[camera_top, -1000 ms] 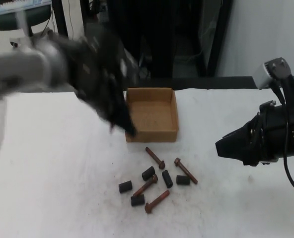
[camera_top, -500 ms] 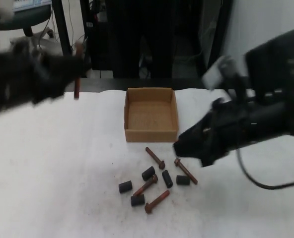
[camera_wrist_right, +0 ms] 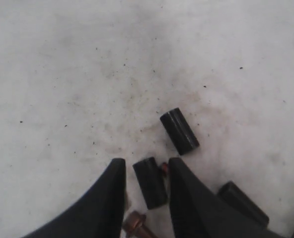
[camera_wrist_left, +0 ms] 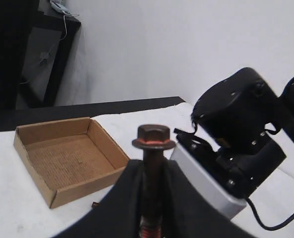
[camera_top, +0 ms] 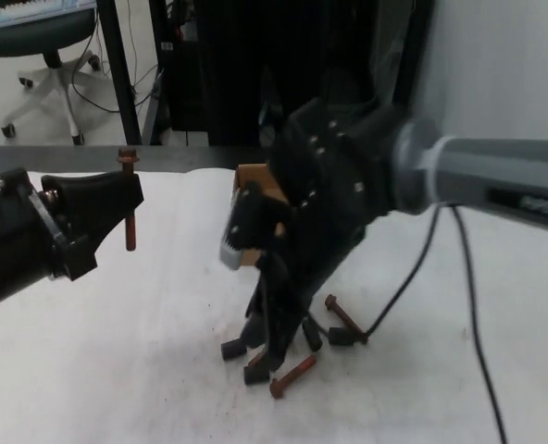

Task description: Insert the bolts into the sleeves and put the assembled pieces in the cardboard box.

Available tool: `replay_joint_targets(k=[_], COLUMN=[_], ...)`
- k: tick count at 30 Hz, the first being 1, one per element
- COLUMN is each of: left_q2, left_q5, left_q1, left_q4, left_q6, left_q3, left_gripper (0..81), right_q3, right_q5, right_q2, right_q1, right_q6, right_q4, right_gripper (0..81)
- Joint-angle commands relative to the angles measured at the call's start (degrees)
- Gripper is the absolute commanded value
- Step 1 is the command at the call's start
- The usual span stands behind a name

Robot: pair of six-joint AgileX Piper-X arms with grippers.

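The left gripper (camera_wrist_left: 150, 198) pinches 1 bolt (camera_wrist_left: 152, 148) upright, seemingly ready for insertion, while the right gripper (camera_wrist_right: 146, 164)'s spread fingers (camera_wrist_right: 110, 198) straddle 1 sleeve (camera_wrist_right: 151, 183) to grasp it.

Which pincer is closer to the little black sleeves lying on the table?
The right. The right pincer is down among the sleeves, open, straddling one sleeve; the left pincer is off to the side, raised, gripping a bolt.
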Motion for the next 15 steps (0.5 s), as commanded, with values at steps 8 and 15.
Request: replay_joint_targets(k=[8,15], left_q2=[-0.5,-0.5], left_q5=[0.9,0.9], left_q1=[0.2,0.2], left_q4=[-1.1,-1.1], left_q6=[2.2,2.2], left_q3=[-0.1,-0.1], left_gripper=[0.3,0.3], right_q3=[-2.5,-2.6], right_q5=[2.3,5.2], right_q2=[4.5,6.5], right_q1=[1.2,1.2], right_q6=[-8.6,-12.2], right_q4=[-1.3,-3.0], right_gripper=[36.3,36.3])
